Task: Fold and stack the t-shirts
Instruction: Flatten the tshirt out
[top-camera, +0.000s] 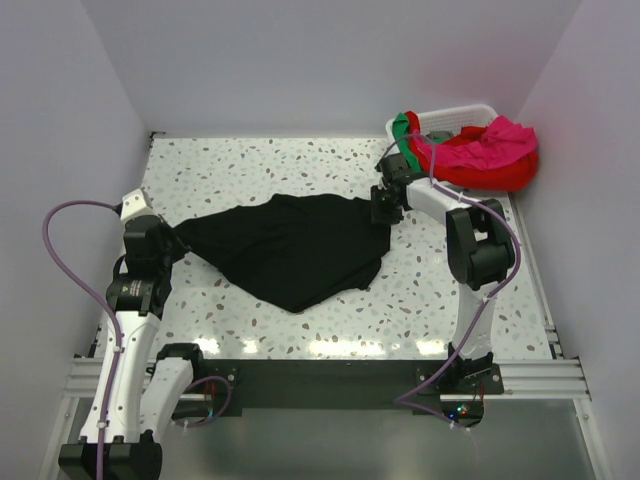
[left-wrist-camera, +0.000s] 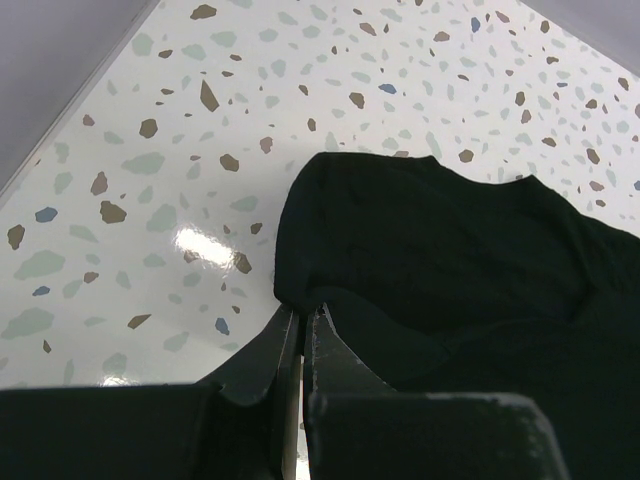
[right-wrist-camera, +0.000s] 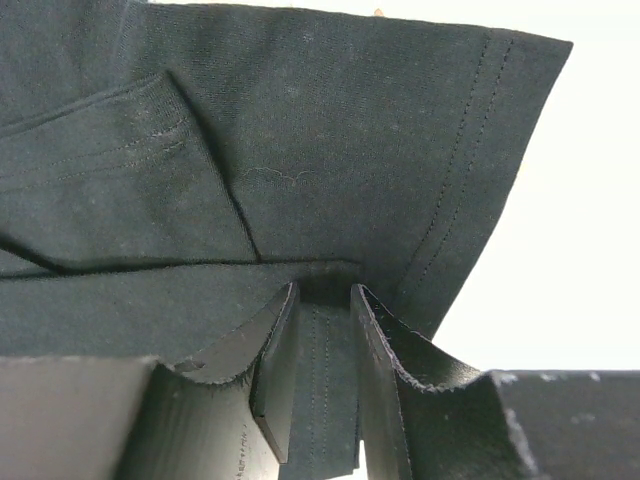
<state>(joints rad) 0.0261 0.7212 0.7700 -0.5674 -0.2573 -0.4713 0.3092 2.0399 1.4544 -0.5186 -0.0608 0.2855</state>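
Black t-shirt (top-camera: 295, 245): judged light and limp, best taken at hems. Edge was clenched by left gripper (left-wrist-camera: 303, 312); hem was flanked by right gripper's (right-wrist-camera: 325, 290) half-parted jaws, hold uncertain.

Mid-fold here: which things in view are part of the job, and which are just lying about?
Job:
black t-shirt, held at one end by the left gripper, with the right gripper's jaws still part open at the other
red t-shirt, magenta-pink t-shirt and green t-shirt, waiting in the basket

Lying about:
white slatted basket
speckled table
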